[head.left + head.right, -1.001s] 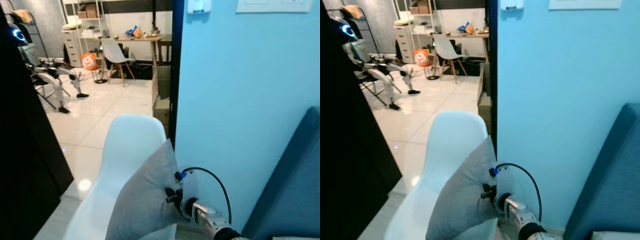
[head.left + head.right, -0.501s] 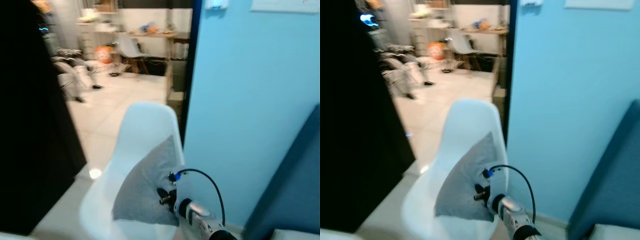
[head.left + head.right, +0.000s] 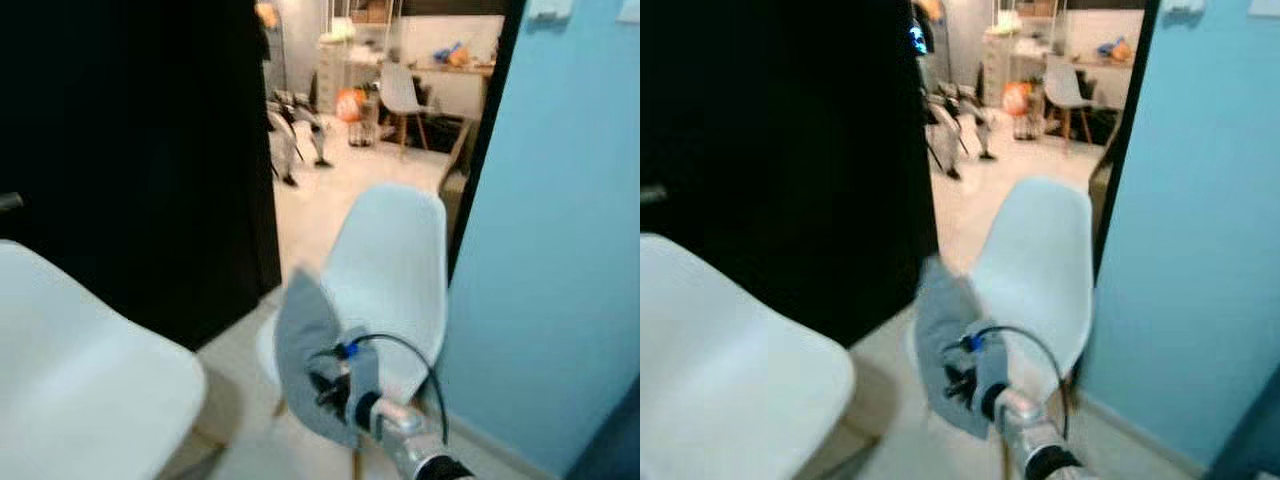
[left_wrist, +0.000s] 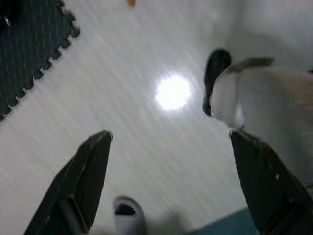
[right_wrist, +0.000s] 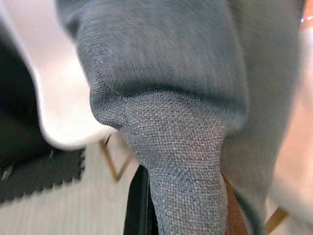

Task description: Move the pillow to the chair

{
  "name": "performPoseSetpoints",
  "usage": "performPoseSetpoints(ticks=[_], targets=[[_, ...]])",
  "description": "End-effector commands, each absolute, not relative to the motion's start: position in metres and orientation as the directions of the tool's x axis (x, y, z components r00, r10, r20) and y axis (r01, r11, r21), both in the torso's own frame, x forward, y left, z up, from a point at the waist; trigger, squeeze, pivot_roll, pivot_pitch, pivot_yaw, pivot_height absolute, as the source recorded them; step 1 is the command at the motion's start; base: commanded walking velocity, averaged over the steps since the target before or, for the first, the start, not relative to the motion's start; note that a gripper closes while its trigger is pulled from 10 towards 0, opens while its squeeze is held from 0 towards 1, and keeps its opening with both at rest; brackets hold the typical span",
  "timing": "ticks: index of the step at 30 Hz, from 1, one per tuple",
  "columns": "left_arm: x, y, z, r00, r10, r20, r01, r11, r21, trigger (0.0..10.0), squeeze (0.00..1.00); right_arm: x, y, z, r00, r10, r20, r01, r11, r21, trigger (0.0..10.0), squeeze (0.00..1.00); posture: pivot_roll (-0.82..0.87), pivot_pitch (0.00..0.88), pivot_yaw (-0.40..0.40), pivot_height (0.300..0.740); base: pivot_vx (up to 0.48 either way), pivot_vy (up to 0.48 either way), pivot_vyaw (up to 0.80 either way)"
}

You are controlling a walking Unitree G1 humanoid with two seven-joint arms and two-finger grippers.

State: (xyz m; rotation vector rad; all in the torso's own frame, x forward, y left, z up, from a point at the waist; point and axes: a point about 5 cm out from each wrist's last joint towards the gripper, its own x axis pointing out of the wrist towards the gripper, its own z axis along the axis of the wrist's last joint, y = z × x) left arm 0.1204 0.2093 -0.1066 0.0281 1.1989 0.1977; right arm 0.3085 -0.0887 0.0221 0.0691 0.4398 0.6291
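Left to right: a second white seat [image 3: 90, 350] near the robot, then the grey pillow [image 3: 305, 345] hanging in front of the white chair [image 3: 395, 270], so not dropped off yet. It's blurry, but the right gripper [image 3: 335, 388] looks clamped on the pillow's edge.

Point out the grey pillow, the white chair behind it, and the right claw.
grey pillow [image 3: 300, 335]: left eye view, upper fabric face.
white chair [image 3: 395, 250]: left eye view, backrest.
right claw [image 3: 325, 385]: left eye view, fingertips against the pillow.
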Motion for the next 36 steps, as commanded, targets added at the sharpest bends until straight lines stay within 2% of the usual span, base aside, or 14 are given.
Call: performPoseSetpoints(ticks=[1, 30, 34, 35, 36], targets=[[0.125, 0.209, -0.105, 0.361, 0.169, -0.917, -0.134, 0.983, 0.128, 10.0, 0.0, 0.307, -0.085, 0.022, 0.706, 0.601, -0.375, -0.568, 0.797, 0.206, 10.0, 0.0, -0.08, 0.034, -0.001, 0.74, 0.0, 0.0, 0.79], [0.127, 0.206, -0.105, 0.371, 0.173, -0.912, -0.125, 0.983, 0.136, 10.0, 0.0, 0.303, -0.086, 0.019, 0.687, 0.62, -0.379, -0.587, 0.781, 0.214, 10.0, 0.0, -0.09, 0.041, -0.004, 0.74, 0.0, 0.0, 0.79], [0.127, 0.206, -0.105, 0.372, 0.172, -0.912, -0.126, 0.983, 0.134, 10.0, 0.0, 0.305, -0.085, 0.021, 0.691, 0.628, -0.359, -0.588, 0.777, 0.227, 10.0, 0.0, -0.09, 0.04, -0.004, 0.74, 0.0, 0.0, 0.79], [0.128, 0.206, -0.105, 0.376, 0.17, -0.911, -0.126, 0.983, 0.132, 10.0, 0.0, 0.31, -0.083, 0.031, 0.703, 0.653, -0.283, -0.592, 0.757, 0.276, 10.0, 0.0, -0.09, 0.04, -0.004, 0.74, 0.0, 0.0, 0.79], [0.128, 0.206, -0.105, 0.376, 0.17, -0.911, -0.126, 0.983, 0.132, 10.0, 0.0, 0.31, -0.083, 0.031, 0.703, 0.653, -0.283, -0.592, 0.757, 0.276, 10.0, 0.0, -0.09, 0.04, -0.004, 0.74, 0.0, 0.0, 0.79]])
